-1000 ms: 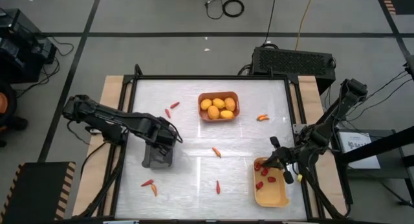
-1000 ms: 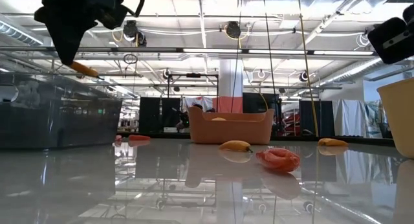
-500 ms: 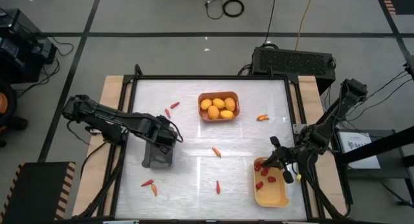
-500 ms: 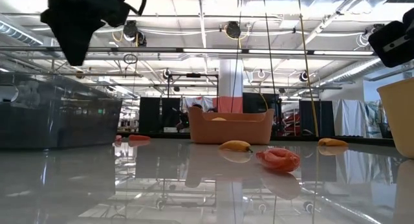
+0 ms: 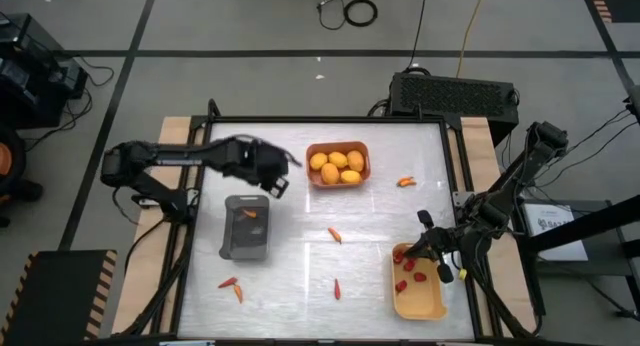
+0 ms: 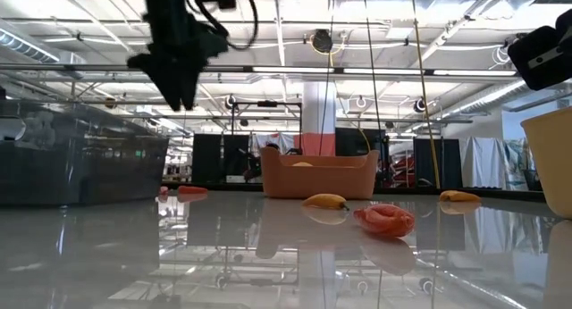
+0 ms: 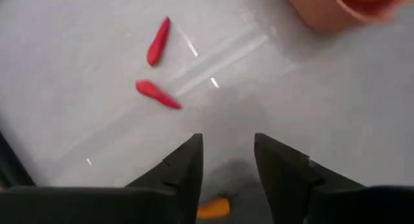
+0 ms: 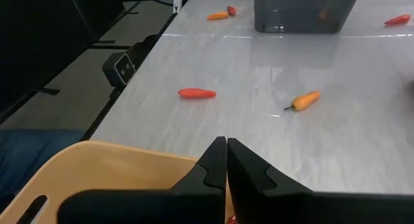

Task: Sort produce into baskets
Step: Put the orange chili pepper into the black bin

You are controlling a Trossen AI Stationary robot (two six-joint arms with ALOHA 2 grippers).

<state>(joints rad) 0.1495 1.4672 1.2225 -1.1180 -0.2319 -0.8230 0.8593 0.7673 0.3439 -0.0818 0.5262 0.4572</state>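
Left gripper (image 5: 283, 173), now partly open and empty, has moved off the grey basket (image 5: 246, 240), leaving an orange chili (image 5: 250, 214) inside: one piece sorted.

You look straight down on the glossy white table (image 5: 300, 186); your low view skims level across it.

Orange basket (image 7: 336, 10) blurred, cut off by edge.
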